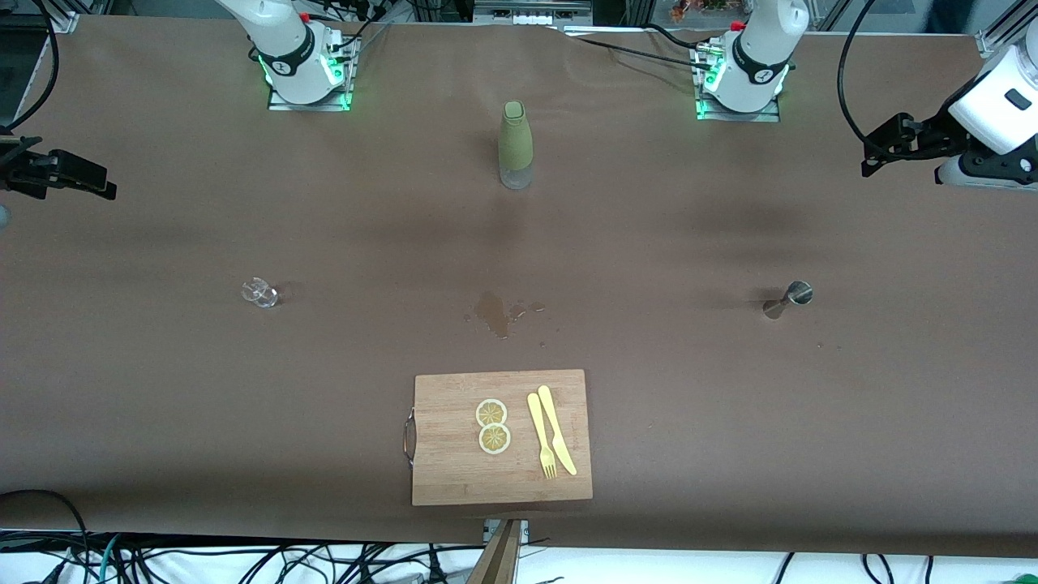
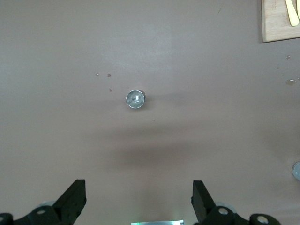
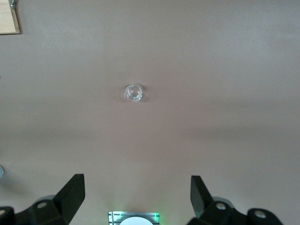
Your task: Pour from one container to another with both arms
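The tiny clear shot glass (image 1: 259, 293) stands on the brown table toward the right arm's end; the right wrist view looks straight down into the glass (image 3: 133, 93). The steel jigger (image 1: 788, 300) stands toward the left arm's end, and from above the jigger (image 2: 135, 99) shows as a round rim. My right gripper (image 1: 104, 180) hangs high over the table's edge at its own end, and in its wrist view the right gripper (image 3: 137, 185) is open and empty. High at the other end, my left gripper (image 1: 872, 154) is also up in the air; up close the left gripper (image 2: 139, 187) is open and empty.
An olive-green bottle (image 1: 515, 144) stands midway between the two bases. A wet spill (image 1: 496, 312) marks the table's middle. Nearer the front camera lies a wooden cutting board (image 1: 454, 470) with two lemon slices (image 1: 492, 426), a yellow plastic knife (image 1: 557, 428) and fork (image 1: 542, 436).
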Motion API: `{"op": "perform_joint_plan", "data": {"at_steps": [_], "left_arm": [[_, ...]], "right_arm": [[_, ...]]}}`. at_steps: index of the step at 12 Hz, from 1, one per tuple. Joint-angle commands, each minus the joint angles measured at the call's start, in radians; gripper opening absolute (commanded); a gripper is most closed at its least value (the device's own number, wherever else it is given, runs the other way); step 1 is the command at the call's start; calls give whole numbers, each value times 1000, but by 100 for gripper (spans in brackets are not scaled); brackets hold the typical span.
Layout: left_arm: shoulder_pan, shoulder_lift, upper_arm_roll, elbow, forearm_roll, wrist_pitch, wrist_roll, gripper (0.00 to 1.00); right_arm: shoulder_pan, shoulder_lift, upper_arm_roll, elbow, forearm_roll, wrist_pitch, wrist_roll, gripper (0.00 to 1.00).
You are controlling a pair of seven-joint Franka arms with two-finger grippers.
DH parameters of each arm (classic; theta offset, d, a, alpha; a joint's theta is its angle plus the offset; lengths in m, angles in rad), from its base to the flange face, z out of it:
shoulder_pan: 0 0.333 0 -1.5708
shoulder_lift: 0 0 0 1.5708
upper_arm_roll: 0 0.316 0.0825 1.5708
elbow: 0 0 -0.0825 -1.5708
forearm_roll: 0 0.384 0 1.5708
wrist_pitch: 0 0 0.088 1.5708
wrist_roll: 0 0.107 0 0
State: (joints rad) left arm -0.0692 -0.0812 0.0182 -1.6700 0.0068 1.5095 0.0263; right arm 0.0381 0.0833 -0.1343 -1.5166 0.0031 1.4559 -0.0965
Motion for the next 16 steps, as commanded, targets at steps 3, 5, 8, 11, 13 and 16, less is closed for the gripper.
{"op": "perform_joint_plan", "data": {"at_steps": [3,5,8,11,13,16], "left_arm": [[-6,14,2,36,39,-32,6,100],[-3,17,6,35,36,-32,21,100],[-3,12,3,32,33,-45,27,100],[0,11,5,36,21,-42,133,100],[0,8,6,36,-16,-35,190,100],[41,12,15,29,-57,0,387,100]], "right_arm": [[-7,6,2,19,15,-14,-8,100],[-7,6,2,19,15,-14,-8,100],[-7,6,2,19,15,-16,-6,100],[-7,6,2,19,15,-16,-8,100],[-7,6,2,18,15,-16,-6,100],[-7,6,2,18,15,-16,-8,100]]}}
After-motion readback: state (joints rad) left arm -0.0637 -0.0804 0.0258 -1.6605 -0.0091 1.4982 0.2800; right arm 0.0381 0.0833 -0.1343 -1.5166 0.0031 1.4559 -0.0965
